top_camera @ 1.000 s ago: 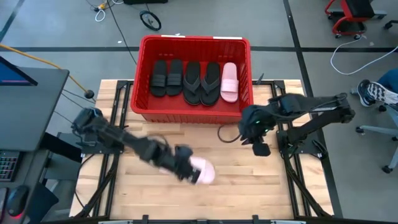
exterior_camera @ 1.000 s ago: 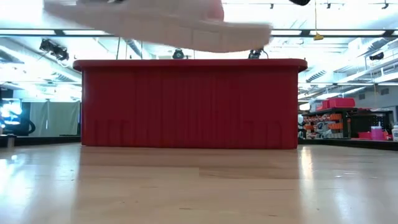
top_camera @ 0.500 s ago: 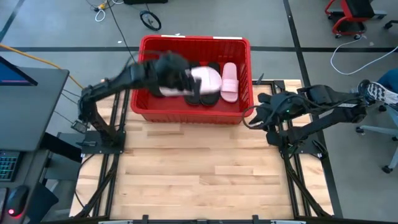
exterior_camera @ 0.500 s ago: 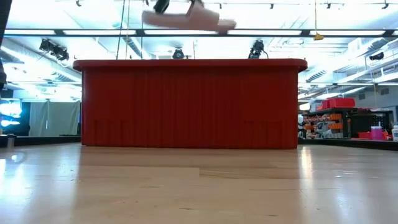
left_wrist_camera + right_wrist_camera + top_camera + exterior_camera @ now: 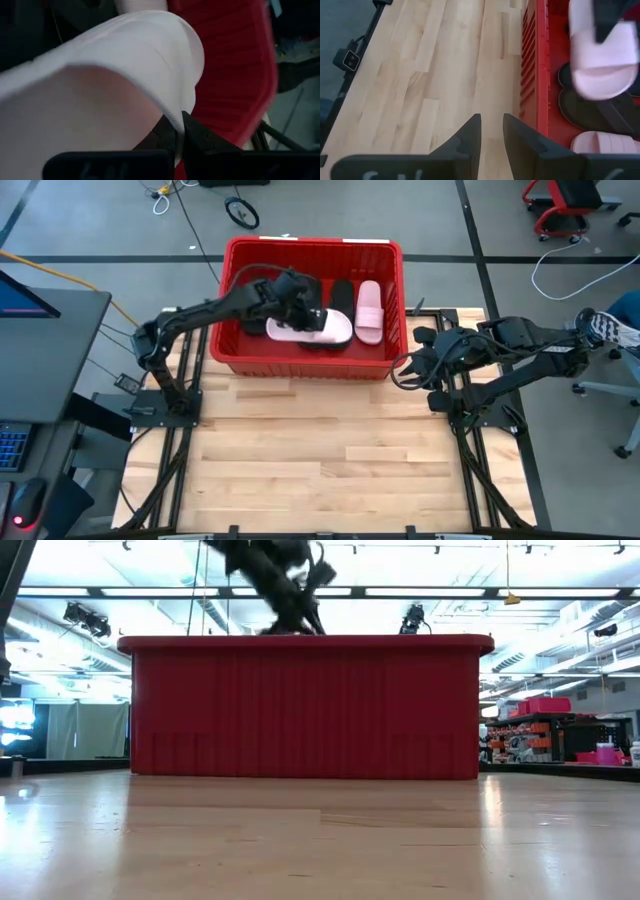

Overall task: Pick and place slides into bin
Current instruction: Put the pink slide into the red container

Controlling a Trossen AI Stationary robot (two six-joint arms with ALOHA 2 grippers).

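Bin (image 5: 232,350) holds black slides (image 5: 342,292) and one pink slide (image 5: 369,311); my left end effector (image 5: 300,313) grips another pink slide (image 5: 310,330) above them.

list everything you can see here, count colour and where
bin: one, red, at the table's far edge
pale pink slide: one, held crosswise low inside the bin over the black sandals
second pale pink slide: one, lying lengthwise at the bin's right end
black sandals: partly covered by the arm, count unclear, in the bin
table: one, light wood
left gripper: shut on the pale pink slide, inside the bin
right gripper: fingers slightly apart, empty, beside the bin's right front corner
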